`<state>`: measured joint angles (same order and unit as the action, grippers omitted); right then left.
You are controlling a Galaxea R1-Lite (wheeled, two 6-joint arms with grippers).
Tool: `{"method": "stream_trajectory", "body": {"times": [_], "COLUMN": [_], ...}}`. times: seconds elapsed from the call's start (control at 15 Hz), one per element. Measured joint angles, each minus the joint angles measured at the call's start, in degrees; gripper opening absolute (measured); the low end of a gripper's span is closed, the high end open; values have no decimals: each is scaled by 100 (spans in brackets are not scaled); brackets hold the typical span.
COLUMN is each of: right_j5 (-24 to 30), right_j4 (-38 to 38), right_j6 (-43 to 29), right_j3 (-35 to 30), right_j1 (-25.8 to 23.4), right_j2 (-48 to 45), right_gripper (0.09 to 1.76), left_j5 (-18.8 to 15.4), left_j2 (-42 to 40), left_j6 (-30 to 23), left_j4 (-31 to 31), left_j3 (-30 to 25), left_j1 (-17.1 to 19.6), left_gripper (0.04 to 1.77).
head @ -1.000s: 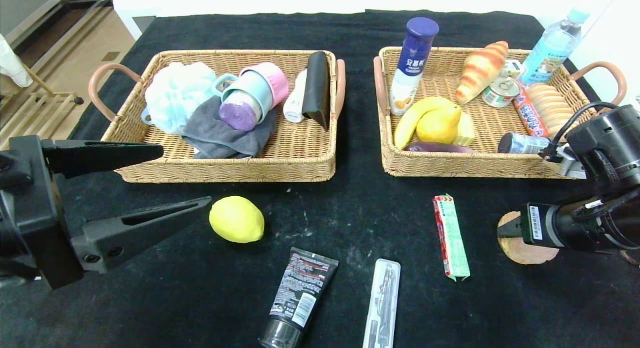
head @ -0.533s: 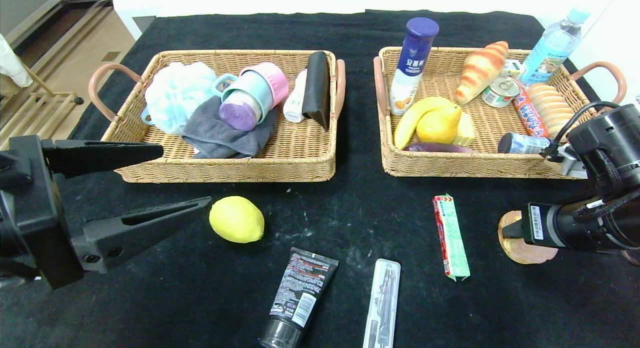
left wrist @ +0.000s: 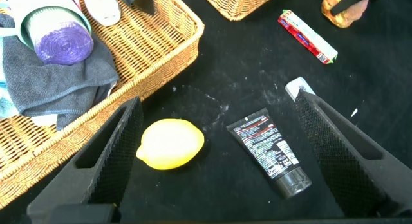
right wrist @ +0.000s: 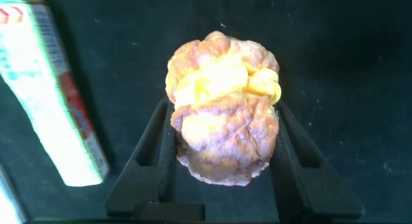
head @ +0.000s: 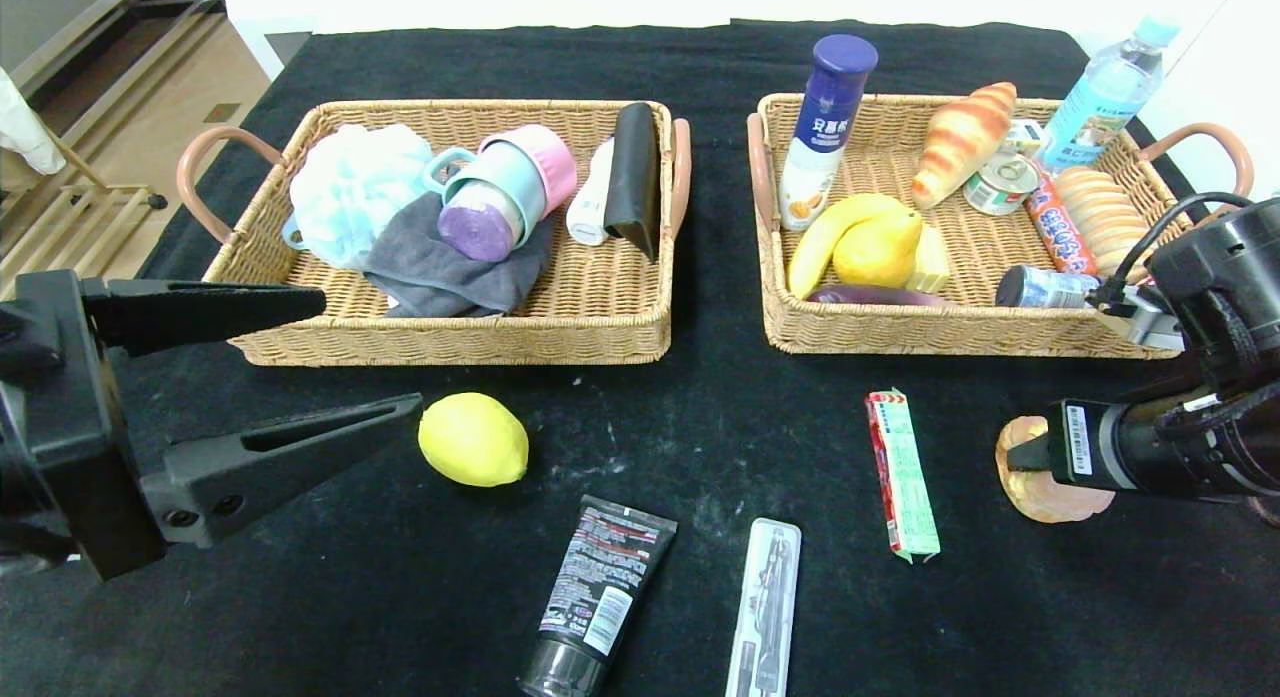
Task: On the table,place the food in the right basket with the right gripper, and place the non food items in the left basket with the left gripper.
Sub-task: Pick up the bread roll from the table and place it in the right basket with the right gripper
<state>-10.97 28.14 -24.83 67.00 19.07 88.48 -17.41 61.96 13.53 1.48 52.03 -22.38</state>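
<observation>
My right gripper [head: 1020, 455] is shut on a golden-brown pastry bun [head: 1050, 497] at the table's right; in the right wrist view both fingers [right wrist: 161, 153] press the sides of the bun [right wrist: 222, 134]. My left gripper [head: 368, 353] is open and hovers at the left, above a yellow lemon [head: 473, 440] and a black tube [head: 600, 587]. In the left wrist view the lemon [left wrist: 170, 143] and the tube [left wrist: 269, 149] lie between the spread fingers. A red-green candy pack [head: 902, 474] and a clear pen case [head: 765, 607] lie on the black cloth.
The left basket [head: 450, 342] holds a sponge, a towel, cups and a black case. The right basket [head: 950, 342] holds a banana, a pear, a croissant, cans, a bottle and biscuits. A water bottle [head: 1105, 92] stands in its back right corner.
My right gripper has closed on the bun, which has tipped up a little off the cloth. The left arm has not moved.
</observation>
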Motion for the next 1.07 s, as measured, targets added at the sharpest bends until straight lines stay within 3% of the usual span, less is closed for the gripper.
{"method": "stream_trajectory", "body": {"times": [0.4, 1.07], "right_j5": [-13, -82], "right_j4": [66, 444], "right_j6": [55, 430], "right_j3": [441, 2032], "right_j1": [48, 149], "right_j2": [-210, -122], "right_gripper": [87, 87], "left_j5": [2, -1], "left_j2": [0, 0], "left_j6": [0, 2], "left_j4": [0, -2], "left_j3": [0, -2], "left_j1": [1, 0], "left_gripper": [172, 172]}}
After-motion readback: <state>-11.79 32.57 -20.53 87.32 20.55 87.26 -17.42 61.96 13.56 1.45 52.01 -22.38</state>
